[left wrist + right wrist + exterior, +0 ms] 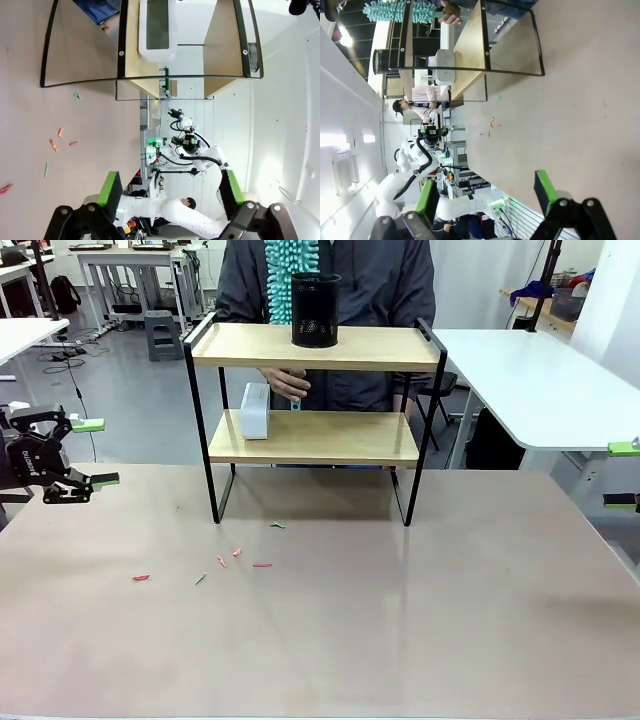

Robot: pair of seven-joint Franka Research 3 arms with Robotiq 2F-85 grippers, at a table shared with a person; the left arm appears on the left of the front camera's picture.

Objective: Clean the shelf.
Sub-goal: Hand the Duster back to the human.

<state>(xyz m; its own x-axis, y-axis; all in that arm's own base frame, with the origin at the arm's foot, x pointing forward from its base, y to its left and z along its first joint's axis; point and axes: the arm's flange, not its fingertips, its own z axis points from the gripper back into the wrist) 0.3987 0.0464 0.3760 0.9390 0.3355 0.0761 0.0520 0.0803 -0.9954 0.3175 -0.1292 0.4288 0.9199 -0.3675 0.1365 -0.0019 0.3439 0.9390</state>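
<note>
Left hand [92, 452] at 9 o'clock bench [400, 620] edge, fingers spread, released. Scraps [228, 560] on bench before shelf [315, 435] at 12 o'clock; box [256, 411] lower board, cup [315, 310] upper. Right hand [622, 475] at 3 o'clock, released.

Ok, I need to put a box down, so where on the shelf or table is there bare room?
On the shelf, the upper board is free either side of the black mesh cup; the lower board is free right of the white box. The table is bare on its right half; small scraps litter front-left.
</note>
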